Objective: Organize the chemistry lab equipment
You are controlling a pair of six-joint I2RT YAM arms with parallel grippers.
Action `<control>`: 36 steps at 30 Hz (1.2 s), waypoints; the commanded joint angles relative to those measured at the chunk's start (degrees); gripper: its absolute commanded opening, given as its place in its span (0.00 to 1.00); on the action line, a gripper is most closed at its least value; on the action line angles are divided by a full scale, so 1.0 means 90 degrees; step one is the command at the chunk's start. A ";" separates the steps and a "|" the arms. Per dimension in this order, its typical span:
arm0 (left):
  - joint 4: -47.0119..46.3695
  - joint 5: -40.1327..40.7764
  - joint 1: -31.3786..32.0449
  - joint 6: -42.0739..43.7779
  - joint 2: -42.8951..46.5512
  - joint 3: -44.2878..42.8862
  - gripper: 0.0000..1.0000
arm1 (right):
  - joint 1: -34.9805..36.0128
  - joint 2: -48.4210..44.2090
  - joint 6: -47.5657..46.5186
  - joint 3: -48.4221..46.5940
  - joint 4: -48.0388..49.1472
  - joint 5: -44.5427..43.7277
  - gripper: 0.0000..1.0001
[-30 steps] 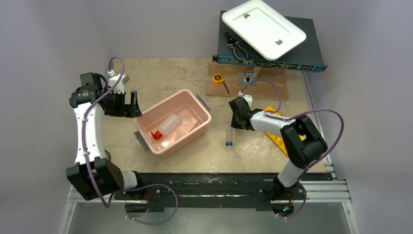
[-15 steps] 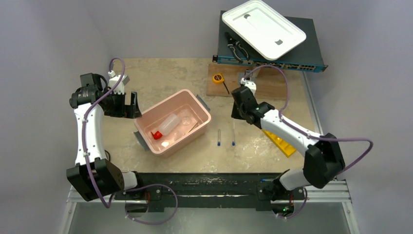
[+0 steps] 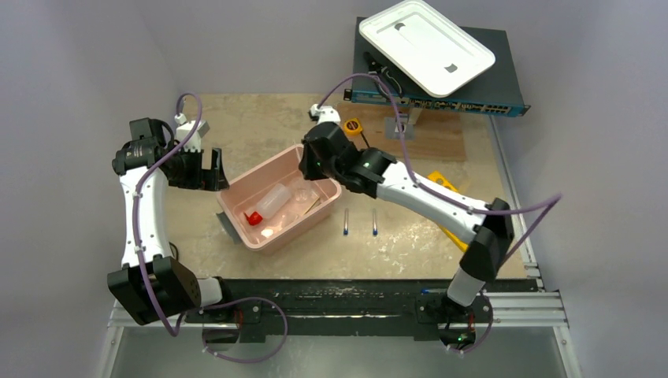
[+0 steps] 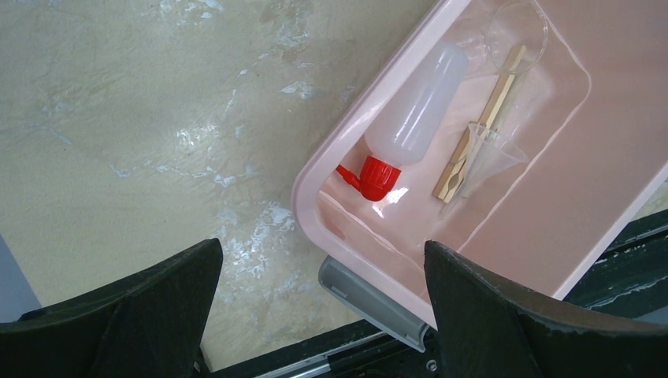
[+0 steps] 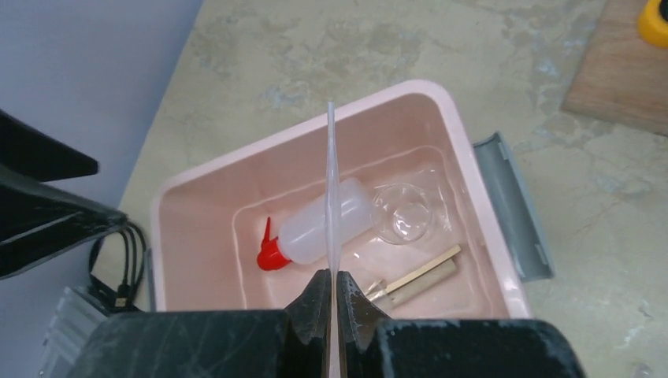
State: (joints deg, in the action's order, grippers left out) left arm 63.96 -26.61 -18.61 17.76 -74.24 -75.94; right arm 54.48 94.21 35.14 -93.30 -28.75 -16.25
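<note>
Top camera first: got the right hand [image 3: 313,167] reaching across to the far corner of the pale pink plastic tub [image 3: 260,172], pinched shut. Got the left hand [image 3: 217,169] parked just off the tub's left side, spread wide, holding nothing. Inside the tub: small translucent-white squeeze bottle with a red nozzle [image 3: 270,202]. Out on the worktop [image 3: 260,118], just right of the tub: two thin clear tubes with blue tips [image 3: 346,223], lying parallel, not yet sorted. Half hidden under the right arm: yellow holed rack [image 3: 443,183]. Further back: small yellow tape measure [image 3: 351,125], probably no part of the job.

Left wrist camera: wide-open fingers framing the tub's near corner. Also showing a slim wooden stick [image 4: 482,126], a clear plastic funnel [image 4: 492,157] and a round glass dish [image 4: 516,31] beside the bottle.

Right wrist camera: clamped on a thin translucent tube [image 5: 331,189], sticking straight out over the tub, lined up above the bottle. Guessing held there for a drop inside. Worth watching: bottle and dish right underneath, so might land crosswise on them.
</note>
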 commanded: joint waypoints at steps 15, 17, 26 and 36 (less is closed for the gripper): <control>-0.0103 0.0032 0.0010 0.0233 0.0234 0.0037 1.00 | -0.0010 0.1486 0.0256 -0.1230 -0.0587 -0.0504 0.52; -0.0093 0.0038 0.0001 0.0256 0.0224 0.0030 1.00 | -0.0073 0.1120 0.0251 -0.0946 -0.0602 -0.0620 0.52; -0.0090 0.0017 0.0004 0.0278 0.0170 0.0010 1.00 | -0.0700 -0.0888 0.0430 0.1542 -0.0411 -0.0721 0.49; -0.0070 0.0006 0.0008 0.0297 0.0172 0.0010 1.00 | -0.0802 -0.1538 0.1123 0.4122 -0.0102 -0.0949 0.47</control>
State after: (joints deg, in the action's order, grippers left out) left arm 63.94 -26.15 -18.61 19.16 -73.47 -75.37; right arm 47.03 82.21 41.30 -61.01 -31.73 -23.05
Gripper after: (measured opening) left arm 0.998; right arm 0.472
